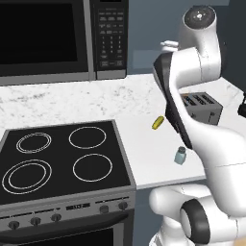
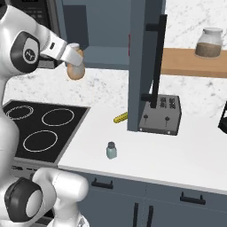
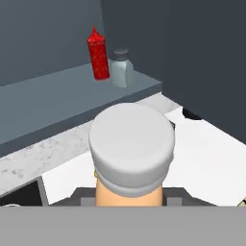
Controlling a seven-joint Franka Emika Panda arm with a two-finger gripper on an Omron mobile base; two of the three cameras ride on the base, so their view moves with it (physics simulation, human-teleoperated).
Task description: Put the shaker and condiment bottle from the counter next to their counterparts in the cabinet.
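The condiment bottle [image 2: 76, 72], orange with a pale cap, hangs in the air in front of the cabinet [image 2: 106, 56], and my gripper [image 2: 72, 56] is shut on it. From the hand, its cap [image 3: 131, 144] looms close, and the cabinet shelf [image 3: 53, 103] lies beyond and slightly above. On that shelf stand the counterparts: a red squeeze bottle [image 3: 98, 59] and a pale shaker [image 3: 121, 68] side by side. The shaker [image 2: 111, 150] [image 1: 180, 155] stands upright on the white counter [image 2: 177, 155] near its front edge, well below and to the right of my gripper.
The cabinet's open door [image 2: 141, 66] juts out over the counter, with a toaster [image 2: 160, 114] at its foot and a small yellow oblong item [image 2: 120, 117] beside it. A stove [image 1: 62, 161] lies to the left, a microwave [image 1: 57, 38] above it. A jar [image 2: 208, 43] sits on a wooden shelf.
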